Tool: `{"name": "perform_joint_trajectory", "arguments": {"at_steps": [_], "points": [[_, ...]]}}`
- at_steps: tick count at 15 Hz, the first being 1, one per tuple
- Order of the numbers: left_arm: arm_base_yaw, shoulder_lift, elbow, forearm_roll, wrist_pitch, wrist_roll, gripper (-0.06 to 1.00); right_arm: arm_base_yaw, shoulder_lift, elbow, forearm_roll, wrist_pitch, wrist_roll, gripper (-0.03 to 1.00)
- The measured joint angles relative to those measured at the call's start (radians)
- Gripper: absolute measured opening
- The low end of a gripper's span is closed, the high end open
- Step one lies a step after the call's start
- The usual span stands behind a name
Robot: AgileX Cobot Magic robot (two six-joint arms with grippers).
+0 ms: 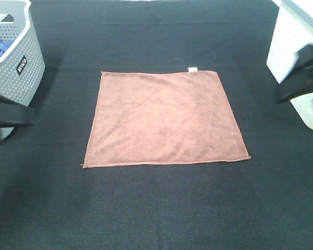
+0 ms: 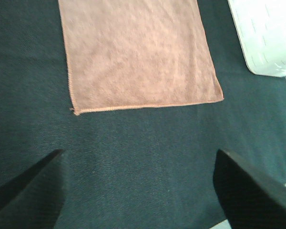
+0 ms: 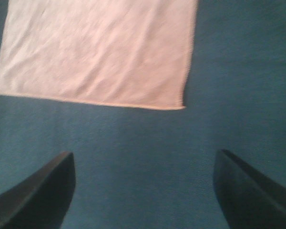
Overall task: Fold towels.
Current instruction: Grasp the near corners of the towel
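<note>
Exterior high view: reddish-brown towel [image 1: 166,119] lies flat and unfolded on the dark surface [image 1: 156,208], its small white tag [image 1: 192,69] on the far edge. Grey perforated basket [image 1: 26,67] stands well apart from the towel, beyond its far-left corner; a white container [image 1: 297,52] stands off its far-right corner. Left arm [image 1: 10,115] and blurred right arm [image 1: 302,78] sit out past the towel's sides, neither touching it. Left wrist view: left claw [image 2: 139,155] spread wide, nothing between its fingers [image 2: 33,176], clear of the towel's [image 2: 138,52] stitched edge. Right wrist view: right claw [image 3: 143,155] likewise spread and empty, short of the towel's [image 3: 97,50] edge.
</note>
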Motion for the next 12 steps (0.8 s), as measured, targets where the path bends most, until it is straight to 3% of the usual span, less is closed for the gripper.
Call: {"name": "perform_joint_trajectory", "arguments": {"at_steps": [1,4,7,9,12], "points": [[0.000,0.117,-0.001,-0.121,-0.003,0.117,0.78,-0.001,0.092,-0.023,0.047,-0.002,-0.052,0.76],[0.000,0.321,-0.045,-0.268,-0.004,0.298,0.78,-0.001,0.271,-0.076,0.114,-0.010,-0.122,0.76],[0.000,0.519,-0.151,-0.305,0.002,0.367,0.76,-0.081,0.428,-0.125,0.270,0.018,-0.279,0.75],[0.000,0.608,-0.205,-0.308,0.019,0.369,0.76,-0.150,0.486,-0.130,0.298,0.027,-0.333,0.74],[-0.003,0.704,-0.265,-0.308,0.025,0.371,0.76,-0.162,0.556,-0.151,0.303,0.028,-0.372,0.74]]}}
